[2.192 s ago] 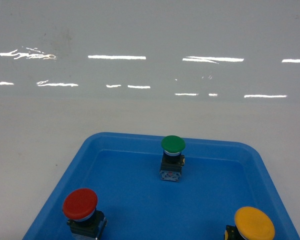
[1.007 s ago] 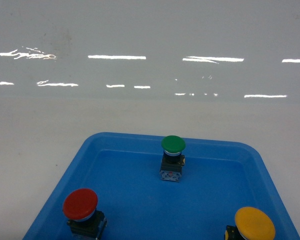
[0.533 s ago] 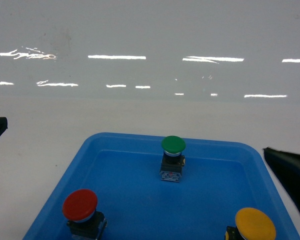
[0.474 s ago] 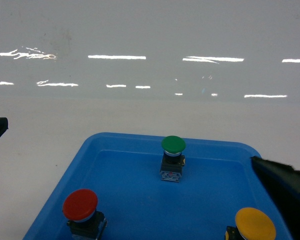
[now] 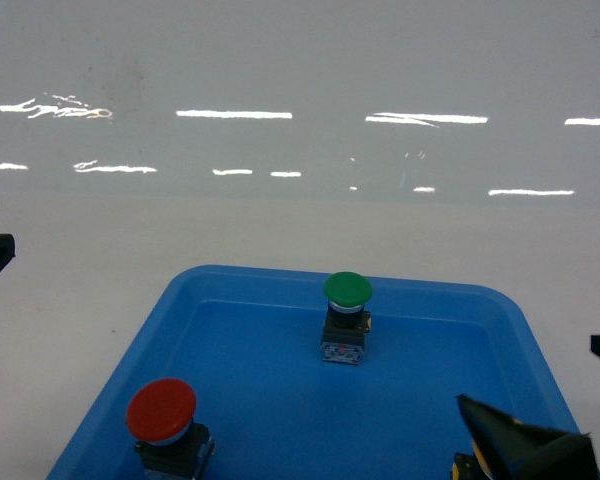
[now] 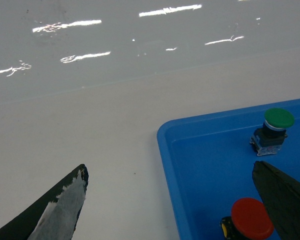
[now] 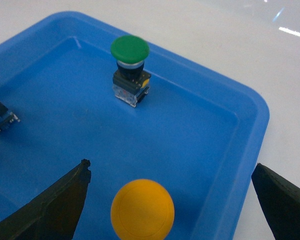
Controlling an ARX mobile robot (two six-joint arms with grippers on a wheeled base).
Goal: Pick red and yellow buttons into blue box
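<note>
The red button (image 5: pixel 161 410) stands at the near left of a shallow blue tray (image 5: pixel 270 273). The yellow button (image 7: pixel 142 209) stands at the tray's near right; in the head view a right finger (image 5: pixel 525 448) covers most of it. My right gripper (image 7: pixel 171 167) hovers open above the yellow cap, one finger over the tray floor and the other outside the rim. My left gripper (image 6: pixel 170 169) is open and straddles the tray's left rim, with the red button (image 6: pixel 251 218) just inside its right finger (image 6: pixel 285 200). The blue box is out of view.
A green button (image 5: pixel 347 290) stands upright at the tray's far middle, seen also as the green button (image 7: pixel 130 49) in the right wrist view. White tabletop (image 5: pixel 80 300) surrounds the tray. A glossy grey wall (image 5: pixel 300 80) rises behind the table.
The right gripper came in from the right edge and moved down-left over the yellow button, now hiding most of it. A left finger tip appeared at the left edge. The buttons stayed put.
</note>
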